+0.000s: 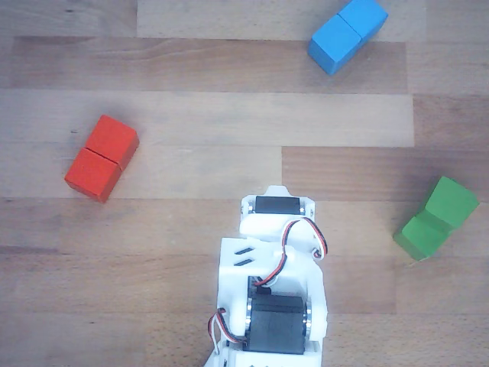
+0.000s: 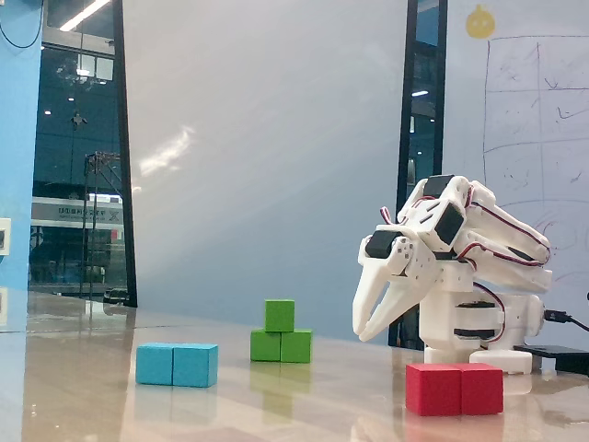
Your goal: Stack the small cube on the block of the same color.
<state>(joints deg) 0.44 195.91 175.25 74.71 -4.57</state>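
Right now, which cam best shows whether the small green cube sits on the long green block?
The fixed view. Its side-on angle shows the small bright green cube resting on top of the elongated green block, over its middle. The other view looks straight down, so cube and block look merely adjacent and the stacking is unclear.
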